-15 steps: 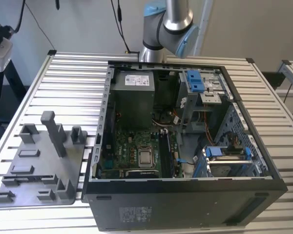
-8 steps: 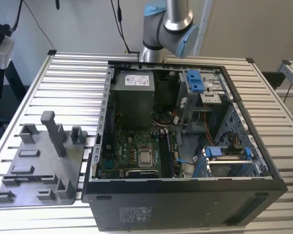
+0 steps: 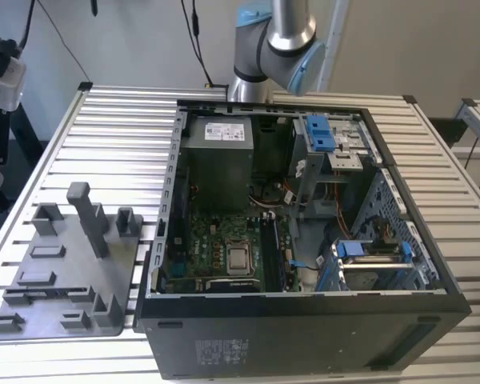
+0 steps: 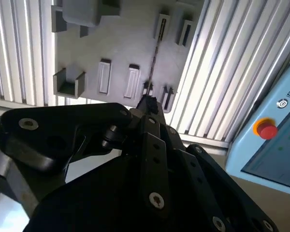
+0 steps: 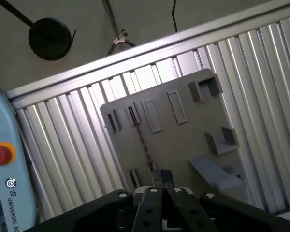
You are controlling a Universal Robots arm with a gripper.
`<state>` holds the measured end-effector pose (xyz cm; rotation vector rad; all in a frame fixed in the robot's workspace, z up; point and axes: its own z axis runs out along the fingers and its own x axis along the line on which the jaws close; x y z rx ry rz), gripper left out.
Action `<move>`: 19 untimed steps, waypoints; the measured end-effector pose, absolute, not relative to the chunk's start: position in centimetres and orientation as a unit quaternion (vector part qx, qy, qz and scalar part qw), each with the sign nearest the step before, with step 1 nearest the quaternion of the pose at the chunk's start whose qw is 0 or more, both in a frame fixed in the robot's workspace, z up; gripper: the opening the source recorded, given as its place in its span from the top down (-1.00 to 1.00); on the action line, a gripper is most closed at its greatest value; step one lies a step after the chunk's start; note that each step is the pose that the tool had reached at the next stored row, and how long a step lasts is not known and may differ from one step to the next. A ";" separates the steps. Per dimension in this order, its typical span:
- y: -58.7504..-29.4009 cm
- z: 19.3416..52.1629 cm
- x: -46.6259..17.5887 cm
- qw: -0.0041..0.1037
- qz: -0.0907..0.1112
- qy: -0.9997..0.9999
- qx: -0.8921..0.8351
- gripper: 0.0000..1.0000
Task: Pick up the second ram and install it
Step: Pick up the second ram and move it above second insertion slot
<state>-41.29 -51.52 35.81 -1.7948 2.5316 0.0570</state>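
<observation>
My gripper (image 5: 160,178) is seen from behind its black linkage in both wrist views. Its 2 fingertips (image 5: 155,177) are drawn together with only a sliver of gap between them. In the second wrist view the same tips converge to 1 dark point (image 4: 147,102).

The second ram (image 5: 142,140) stands on its edge on the grey fixture plate (image 5: 183,140). It shows only as a thin dark line in both wrist views. 1 end sits at a slotted holder (image 5: 133,112). The other end runs up to my fingertips in the picture, and I cannot tell whether tips and board touch or are apart in height. In the second wrist view the line (image 4: 153,63) runs likewise from a slotted holder (image 4: 161,26) to the tips.

The plate carries several more raised grey holders. It lies on the slatted aluminium table (image 5: 72,145).

A pale blue pendant (image 4: 273,145) with a red button (image 4: 266,129) lies beyond the table edge.

In the exterior view the plate (image 3: 72,272) lies toward the exterior view's left, with 1 tall post (image 3: 86,216). Just beside it is the open computer case (image 3: 304,328), whose green motherboard (image 3: 216,240) is exposed. My arm (image 3: 276,48) rises behind the case.
</observation>
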 end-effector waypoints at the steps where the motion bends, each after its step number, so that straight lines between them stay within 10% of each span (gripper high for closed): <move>1: -51.5 35.8 -41.3 0.021 0.021 0.813 -0.582 0.79; 19: -51.5 35.4 -41.3 0.025 0.038 0.725 -0.687 0.79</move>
